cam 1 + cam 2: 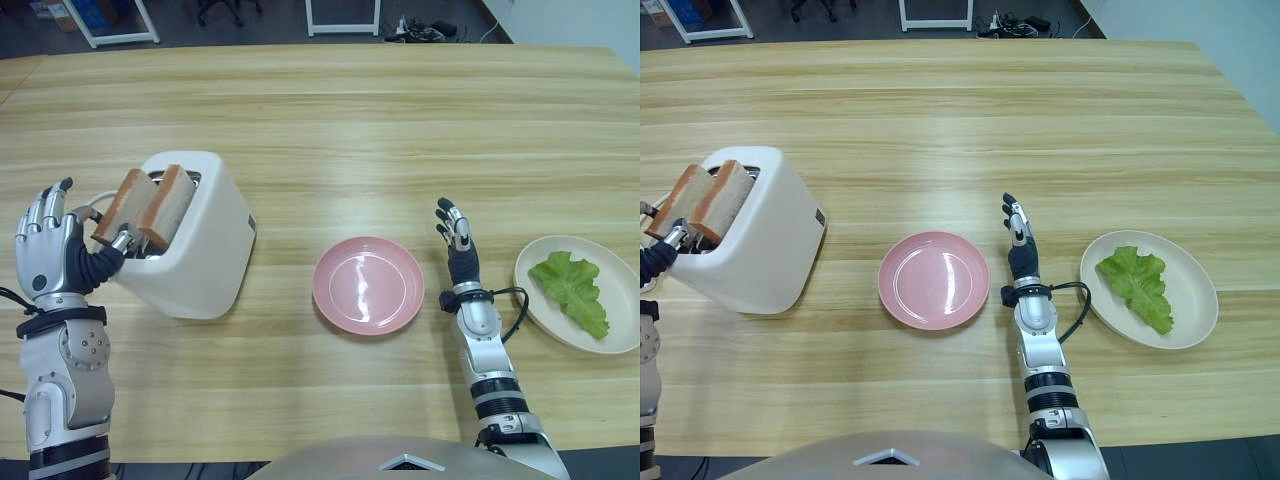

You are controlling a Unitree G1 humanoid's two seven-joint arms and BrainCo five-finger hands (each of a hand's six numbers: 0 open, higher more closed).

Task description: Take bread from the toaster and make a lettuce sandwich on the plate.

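- Left eye view: the left hand (48,250) is raised against the toaster (200,245). Two bread slices (150,205) stick up out of the slots just beside it, and the nearer slice touches the hand. I cannot tell whether the hand has a hold on that slice.
- Same view: the right hand (458,240) is released, stretched out straight and holding nothing. The pink plate (368,285) lies just to its left. The hand probably waits there so the plate stays free for the bread.
- Right eye view: to the right of the right hand, a cream dish (1200,315) holds the lettuce (1137,285), so that hand seems placed to fetch it.
- Same view: the toaster stands well to the left of the right hand, so the bread likely falls to the left hand.
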